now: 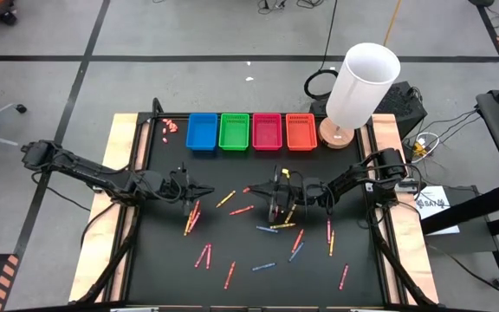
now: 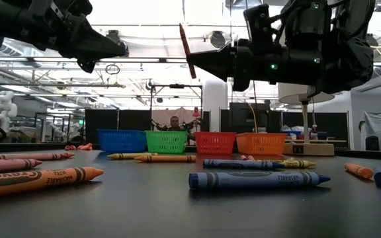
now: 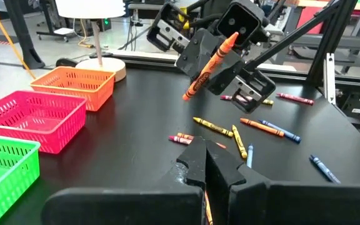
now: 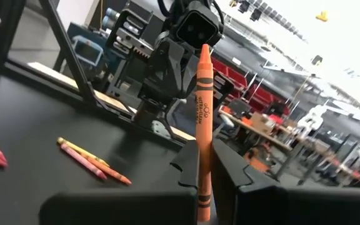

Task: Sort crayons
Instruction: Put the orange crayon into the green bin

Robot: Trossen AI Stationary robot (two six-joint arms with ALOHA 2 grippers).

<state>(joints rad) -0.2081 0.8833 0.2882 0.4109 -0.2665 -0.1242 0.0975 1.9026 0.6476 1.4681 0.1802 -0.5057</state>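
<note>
While the right end effector (image 1: 251, 188) hangs above the middle of the black desk (image 1: 171, 277), it is clenched on an orange crayon (image 4: 202, 125) that juts out past its fingertips (the stick stands clear of the desk surface). Facing it from the left side, the left end effector (image 1: 208, 189) is clenched with nothing between its fingers. Other crayons (image 1: 262, 230) lie scattered flat over the near half of the desk. Along the far edge stand a blue basket (image 1: 203, 131), a green basket (image 1: 234, 131), a pink basket (image 1: 267, 131) and an orange basket (image 1: 300, 131), side by side, next to a white lamp (image 1: 360, 87).
</note>
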